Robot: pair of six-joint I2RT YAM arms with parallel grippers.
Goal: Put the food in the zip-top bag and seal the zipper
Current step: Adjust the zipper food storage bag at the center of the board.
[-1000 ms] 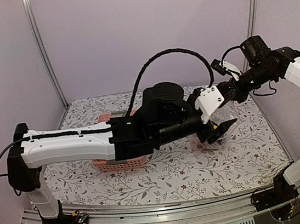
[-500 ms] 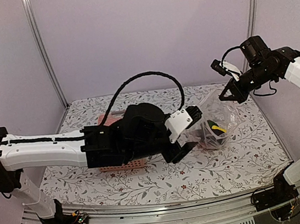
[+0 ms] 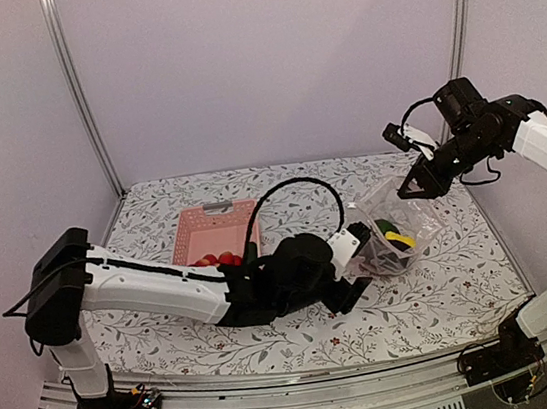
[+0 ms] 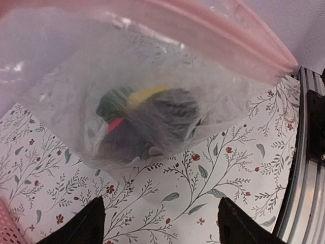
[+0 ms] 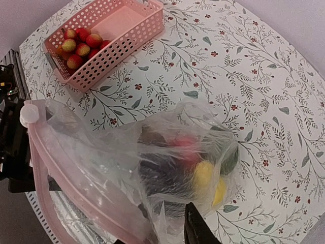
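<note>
The left gripper (image 4: 160,204) is wide open and has nothing in it. A second ago it was up at the mouth of the zip-top bag (image 3: 395,232). Now it has pulled back and gone down, just beside the bag. Its arm is well above the counter (image 3: 302,347). To me that looks like a drop-off that is done.

Some food (image 4: 147,122) sits in the bottom of the bag. There is a dark purple piece, a yellow one, a green one and a bit of red.

The right gripper (image 3: 415,186) is at the top edge of the bag, and the bag stands up toward it. I cannot tell if it is pinching the plastic or letting go.

The zipper (image 5: 49,169) is a pink strip along the mouth, with a small white slider at one end. The mouth is open, so the bag is not sealed.

More red berries (image 5: 78,44) lie in the pink basket (image 3: 202,232), well apart from the bag. So the job is only part done. The berries need to go in too, and then the zipper must be shut. If the right gripper lets the edge slip, the mouth may flop, and filling the bag will be harder.
</note>
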